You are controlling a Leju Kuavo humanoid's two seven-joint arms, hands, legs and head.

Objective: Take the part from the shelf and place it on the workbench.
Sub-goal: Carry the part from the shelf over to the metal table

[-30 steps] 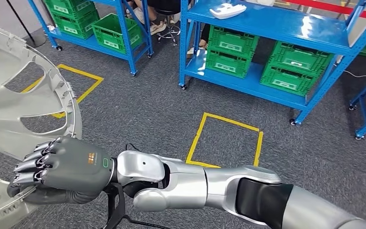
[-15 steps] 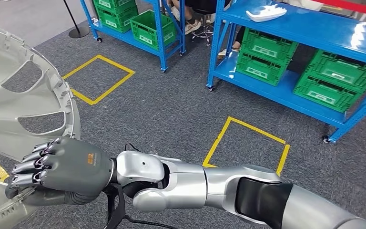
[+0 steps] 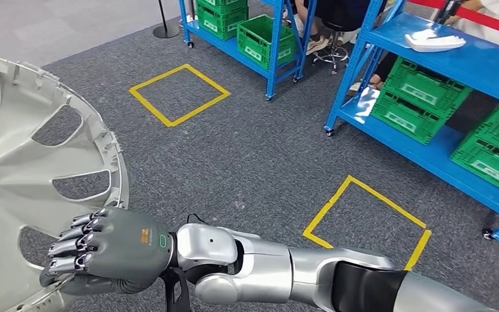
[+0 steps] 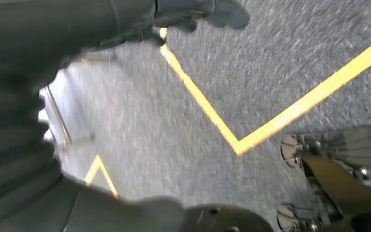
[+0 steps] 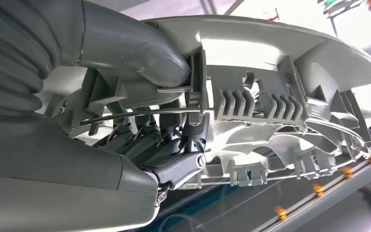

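Note:
The part is a large pale grey wheel cover (image 3: 10,159) with spoke openings, held up at the left of the head view. My right arm reaches across from the lower right, and my right hand (image 3: 114,250) grips the cover's lower rim. In the right wrist view the thumb presses one side of the wheel cover's (image 5: 280,53) ribbed rim and the dark fingers (image 5: 174,145) curl around the other side. My left hand (image 4: 77,29) hangs above the grey carpet, blurred, fingers apart and holding nothing.
Blue shelves (image 3: 429,58) with green crates (image 3: 422,107) stand at the right and back; a white part (image 3: 434,40) lies on one. Yellow tape squares (image 3: 179,94) (image 3: 367,218) mark the grey carpet. A seated person's legs (image 3: 318,39) show behind the shelves. A stanchion base (image 3: 166,29) stands far back.
The whole picture has shifted, so the camera has turned: the shelves and tape squares slid to the right. My right hand keeps its grip on the wheel cover.

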